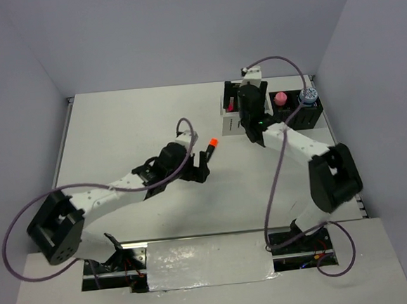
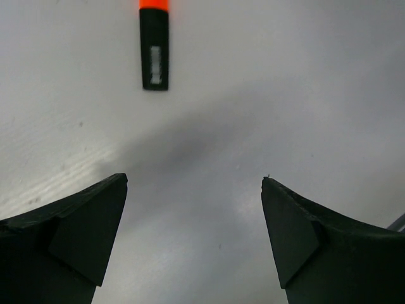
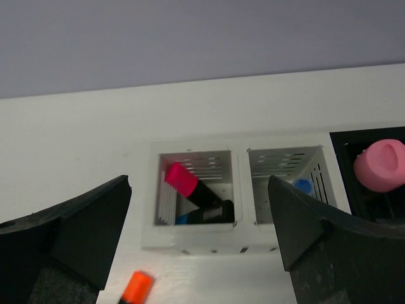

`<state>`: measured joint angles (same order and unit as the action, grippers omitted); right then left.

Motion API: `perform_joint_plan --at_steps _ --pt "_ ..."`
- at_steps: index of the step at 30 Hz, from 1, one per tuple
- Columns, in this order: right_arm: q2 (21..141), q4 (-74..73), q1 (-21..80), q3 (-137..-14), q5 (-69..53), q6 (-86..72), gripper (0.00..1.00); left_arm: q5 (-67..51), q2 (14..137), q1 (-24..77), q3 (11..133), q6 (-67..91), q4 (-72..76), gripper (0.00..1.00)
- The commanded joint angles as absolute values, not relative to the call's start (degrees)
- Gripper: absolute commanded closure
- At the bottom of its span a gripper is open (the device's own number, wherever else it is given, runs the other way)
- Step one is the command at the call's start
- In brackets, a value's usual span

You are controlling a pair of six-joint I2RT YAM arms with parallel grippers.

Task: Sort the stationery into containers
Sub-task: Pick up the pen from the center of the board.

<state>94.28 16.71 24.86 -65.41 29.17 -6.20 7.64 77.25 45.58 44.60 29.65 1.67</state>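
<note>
Orange-capped highlighter (image 2: pixel 154 47) lies flat on worktop (image 2: pixel 297 82), just ahead of left claw (image 2: pixel 195 183). Long axis in line with claw, cap pointing away. Left claw spread, empty. Right claw (image 3: pixel 199 182) spread, empty, above white slotted boxes (image 3: pixel 190 237).

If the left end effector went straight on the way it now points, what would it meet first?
Probably the orange-capped highlighter, lying ahead of the open left end effector, left of its midline in the wrist view. Its tilt is unclear, so the table could come first.
</note>
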Motion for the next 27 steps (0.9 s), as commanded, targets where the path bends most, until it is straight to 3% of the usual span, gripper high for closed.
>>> perform_joint_plan --at_steps 1,5,10,20,22,23,25,26,27 --pt "80.1 10.8 24.6 -62.3 23.3 -16.1 0.04 3.5 86.5 44.3 53.0 23.3 4.7 0.01" --pt "69.2 4.2 24.8 -55.7 14.9 -20.5 0.05 2.7 101.9 43.0 67.2 21.3 -2.7 0.06" --pt "56.1 0.5 25.0 -50.0 9.2 -21.9 0.04 11.2 111.4 43.4 77.3 22.8 -10.6 0.12" --pt "41.2 -5.6 25.3 -47.7 2.0 -23.8 0.04 10.5 119.2 43.2 79.3 21.5 -9.2 0.27" --pt "39.8 -6.5 25.2 -47.4 1.8 -23.8 0.04 10.6 119.7 43.2 78.1 22.0 -8.4 0.35" --pt "39.6 -6.6 25.3 -47.3 1.5 -23.8 0.04 10.5 120.0 43.2 77.4 22.4 -8.0 0.45" --pt "39.2 -6.9 25.2 -47.1 0.9 -23.9 0.04 11.0 120.3 43.2 76.0 22.8 -7.3 0.51" --pt "39.1 -7.1 25.2 -47.2 0.5 -23.9 0.04 11.0 120.3 43.2 75.5 23.2 -7.0 0.64" --pt "39.0 -7.1 25.3 -47.1 0.3 -23.9 0.04 10.7 120.4 43.2 74.5 23.5 -6.8 0.70"
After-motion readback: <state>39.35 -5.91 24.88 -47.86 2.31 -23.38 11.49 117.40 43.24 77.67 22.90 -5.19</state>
